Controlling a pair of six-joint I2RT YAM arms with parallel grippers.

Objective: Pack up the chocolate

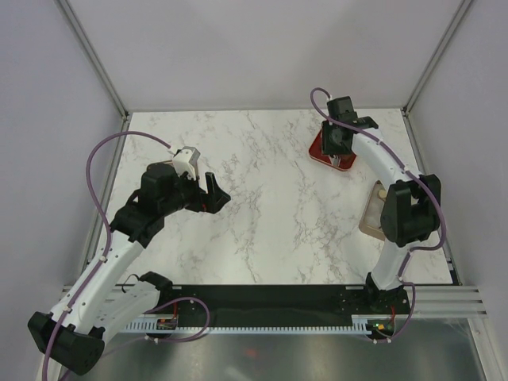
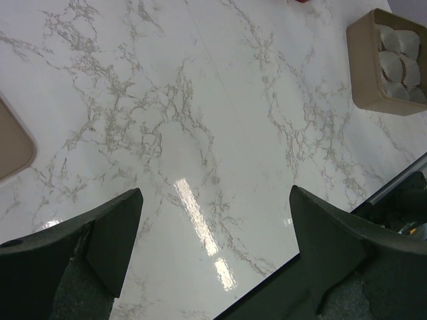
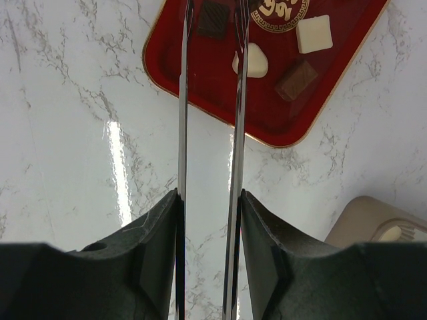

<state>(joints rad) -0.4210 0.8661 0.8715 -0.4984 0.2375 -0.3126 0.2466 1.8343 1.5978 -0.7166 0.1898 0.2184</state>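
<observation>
On my left side, the left gripper (image 2: 215, 197) hangs over the bare marble table (image 2: 200, 100) with its jaws spread wide and nothing between them.

Moving across to the far right part of the table, the red tray (image 3: 200, 73) lies flat with a gold emblem near one end. The chocolate (image 3: 314, 33) is on it. I count four pieces in the right wrist view: a white square, a white heart-shaped one, and two brown ones, all lying apart from each other.

The right gripper (image 3: 210, 197) is above the tray's near edge, clenched on a pair of thin metal tweezers (image 3: 183, 120) whose blades reach out over the tray. One blade crosses the white heart-shaped piece. The tips run out of the top of the picture, so I cannot tell whether they pinch anything.

Nearer to me on the right sits the tan box (image 2: 357, 60), just beside the tray, with white paper cups (image 2: 393, 63) packed inside. The right arm's elbow covers part of it from above.
</observation>
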